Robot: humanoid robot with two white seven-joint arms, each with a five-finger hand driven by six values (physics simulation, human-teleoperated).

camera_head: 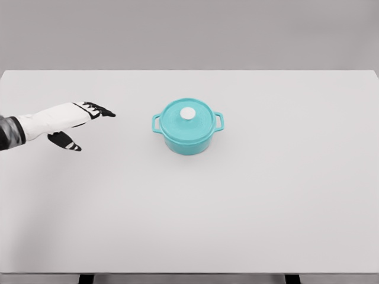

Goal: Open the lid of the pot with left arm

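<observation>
A round turquoise pot (188, 131) with two loop side handles was seen upright on the white rectangular table (249, 213), slightly left of centre and toward the far half. A matching turquoise lid (188, 117) was seated flush on it, topped by a small white round knob (188, 113) at the middle. Lid judged not yet lifted; task not started.

The left hand (80, 121), white with black fingers, was entered from the left edge, well apart from the pot, at roughly the same depth as the pot. Fingers (102, 110) were extended toward the pot and loosely spread, with the thumb dropped below; nothing was held. The right arm was not in view.

Handling judgement: the pot looked like enamelled cast iron, so the lid was expected to be rigid and fairly heavy for its size, with a smooth glossy finish that could be slippery. The pot body was expected to stay put under its own weight when the lid is raised.

Grasp point: the knob was judged the only sensible hold, pinched from above between thumb and fingertips. The knob is small and low, so a shallow pinch could slide off; a straight vertical lift was advised to avoid dragging the pot.
</observation>
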